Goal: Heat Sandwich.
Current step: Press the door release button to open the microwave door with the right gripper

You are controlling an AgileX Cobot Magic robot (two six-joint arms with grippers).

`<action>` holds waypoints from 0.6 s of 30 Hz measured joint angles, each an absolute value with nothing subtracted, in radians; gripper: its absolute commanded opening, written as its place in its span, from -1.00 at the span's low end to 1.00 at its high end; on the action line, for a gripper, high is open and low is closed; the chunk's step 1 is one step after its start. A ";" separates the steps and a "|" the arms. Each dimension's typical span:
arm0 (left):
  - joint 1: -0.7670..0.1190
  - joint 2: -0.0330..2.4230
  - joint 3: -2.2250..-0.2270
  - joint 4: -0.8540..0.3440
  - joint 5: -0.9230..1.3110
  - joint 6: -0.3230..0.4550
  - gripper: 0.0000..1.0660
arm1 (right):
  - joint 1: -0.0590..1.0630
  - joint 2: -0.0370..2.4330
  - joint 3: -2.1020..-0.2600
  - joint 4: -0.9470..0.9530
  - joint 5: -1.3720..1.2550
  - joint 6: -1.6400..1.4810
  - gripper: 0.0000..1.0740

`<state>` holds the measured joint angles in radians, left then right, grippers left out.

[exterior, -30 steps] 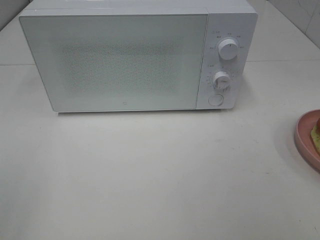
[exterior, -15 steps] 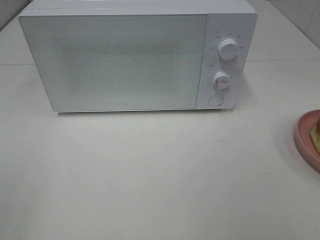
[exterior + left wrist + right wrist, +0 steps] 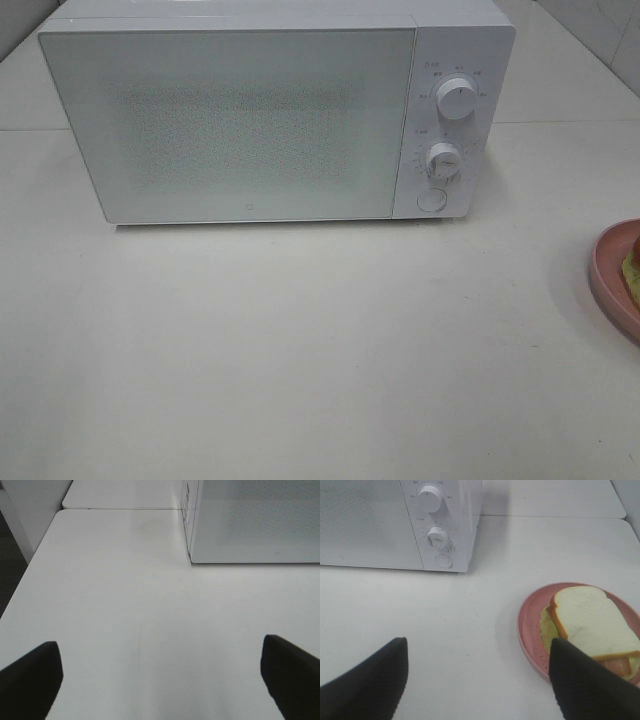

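Note:
The sandwich [image 3: 587, 622], pale bread with tan crust and reddish filling, lies on a round pink plate [image 3: 530, 630] on the white table, right of the microwave; only a sliver of it [image 3: 632, 268] shows at the right edge of the exterior view. The white microwave [image 3: 240, 120] stands at the back with its door shut. My right gripper [image 3: 477, 680] is open, above the table in front of the plate, holding nothing. My left gripper [image 3: 160, 675] is open and empty above bare table left of the microwave [image 3: 255, 520]. Neither gripper shows in the exterior view.
The microwave has two round knobs [image 3: 456, 100] and a round button [image 3: 431, 199] on its right panel. The table's left edge [image 3: 22, 575] drops off beside my left gripper. A seam between tabletops [image 3: 120, 509] runs behind.

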<state>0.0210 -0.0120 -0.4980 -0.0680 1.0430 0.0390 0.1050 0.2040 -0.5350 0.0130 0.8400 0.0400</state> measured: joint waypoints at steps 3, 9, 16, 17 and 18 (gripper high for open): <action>0.021 -0.012 -0.498 -0.068 1.043 0.039 0.94 | 0.105 0.241 -0.535 0.013 0.802 0.040 0.42; 0.021 -0.012 -0.498 -0.068 1.043 0.039 0.94 | 0.105 0.332 -0.535 0.013 0.722 0.040 0.42; 0.021 -0.012 -0.498 -0.068 1.043 0.039 0.94 | 0.105 0.411 -0.535 0.013 0.673 0.040 0.42; 0.021 -0.012 -0.498 -0.068 1.043 0.039 0.94 | 0.105 0.426 -0.535 0.013 0.663 0.040 0.42; 0.021 -0.012 -0.498 -0.068 1.043 0.039 0.94 | 0.105 0.441 -0.535 0.013 0.654 0.040 0.42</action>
